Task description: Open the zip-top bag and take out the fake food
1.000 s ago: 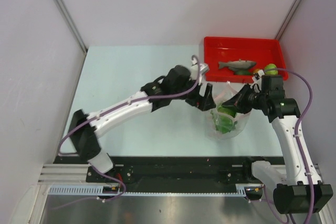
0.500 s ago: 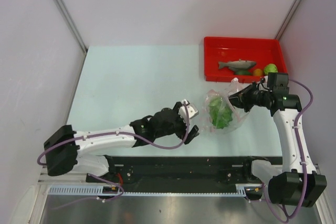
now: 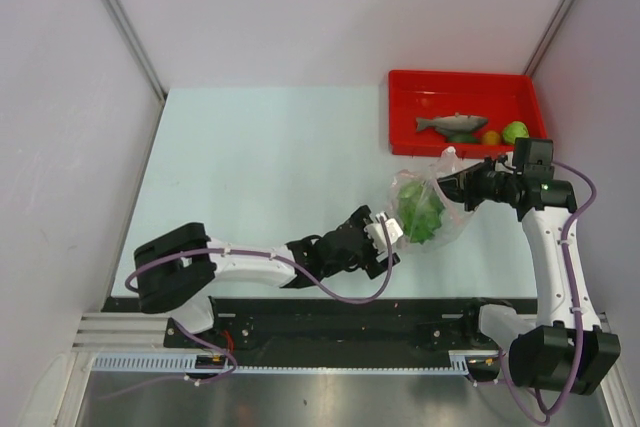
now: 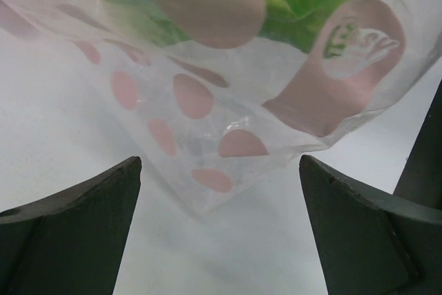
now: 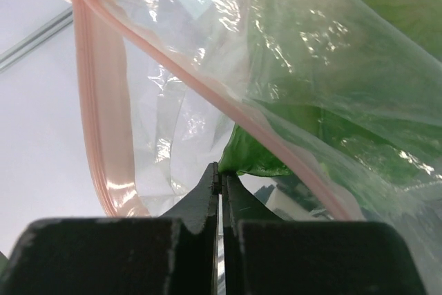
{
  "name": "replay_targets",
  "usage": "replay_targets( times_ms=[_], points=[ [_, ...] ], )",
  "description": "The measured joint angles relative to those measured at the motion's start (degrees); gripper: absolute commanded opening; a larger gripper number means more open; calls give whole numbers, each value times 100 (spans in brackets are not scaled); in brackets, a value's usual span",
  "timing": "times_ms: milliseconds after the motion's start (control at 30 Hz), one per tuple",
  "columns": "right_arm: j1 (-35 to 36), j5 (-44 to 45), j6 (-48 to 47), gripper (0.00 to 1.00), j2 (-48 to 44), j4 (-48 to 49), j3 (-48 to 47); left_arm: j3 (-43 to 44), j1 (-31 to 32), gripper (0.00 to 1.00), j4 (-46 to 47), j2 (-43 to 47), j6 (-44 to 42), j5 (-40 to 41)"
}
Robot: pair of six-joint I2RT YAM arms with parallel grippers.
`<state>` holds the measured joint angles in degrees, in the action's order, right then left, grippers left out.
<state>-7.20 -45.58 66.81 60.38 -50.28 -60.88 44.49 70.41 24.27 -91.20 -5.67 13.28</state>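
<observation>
Top external, zip-top bag point(image 3: 450, 227): hangs bunched above the table point(image 3: 250, 147) just in front of the red tray point(image 3: 400, 112), with its far-right side drawn up toward the right arm.
Top external, fake food: the lettuce piece point(image 3: 420, 212) is inside the bag. The grey fish point(image 3: 452, 125), orange fruit point(image 3: 490, 137) and green fruit point(image 3: 516, 131) lie in the tray (so by my count one piece is left).
Top external, right gripper point(image 3: 462, 190): sits at the bag's far-right edge, by the mouth.
Top external, left gripper point(image 3: 388, 237): sits low at the bag's near-left corner.
Left wrist, left fingers point(image 4: 69, 233): spread wide, with the bag's spotted bottom corner point(image 4: 221, 160) between them and touching neither. The lettuce shows green behind the film above.
Right wrist, right gripper: fingers pressed together, clamped on the tip of a lettuce leaf.
Right wrist, zip strip point(image 5: 103, 122): its two pink tracks run apart, so the mouth looks open. The lettuce sits just behind the nearer track.
Step in hand: probably pinching the bottom corner so the lettuce can be tipped out.
Doing it well: move forward until film fills the gap, and close on plastic alone (not on the lettuce). Lift the corner above the mouth while the right gripper holds the lettuce leaf, and keep the mouth facing the tray.
Risk: thin film may slip from a shallow pinch.
</observation>
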Motion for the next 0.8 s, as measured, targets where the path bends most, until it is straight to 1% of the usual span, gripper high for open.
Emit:
replay_targets(
  times_ms=[167,200,267,300,367,433,467,500,700,800],
  points=[
    [-52,-37,153,0,-33,0,0,42,63,98,337,-306,-44,-186],
    [-66,-44,186,0,-57,-2,0,83,79,88,396,-382,-44,-192],
    [-92,-74,225,0,-109,-7,0,225,96,72,476,-577,-55,-170],
    [-114,-101,229,0,-142,-22,0,306,98,56,492,-671,-68,-127],
    [-155,-144,229,0,-208,-94,0,538,101,48,505,-914,-103,55],
    [-179,-149,227,0,-262,-184,0,723,105,31,507,-1091,-179,219],
    [-186,-149,227,0,-291,-221,0,789,105,7,511,-1147,-208,310],
    [-195,-151,227,0,-310,-249,0,820,105,1,514,-1163,-205,354],
    [-264,-151,160,0,-358,-391,-2,863,94,0,474,-1178,-275,732],
    [-302,-149,37,0,-361,-540,-2,870,55,0,208,-1187,-125,931]
  ],
)
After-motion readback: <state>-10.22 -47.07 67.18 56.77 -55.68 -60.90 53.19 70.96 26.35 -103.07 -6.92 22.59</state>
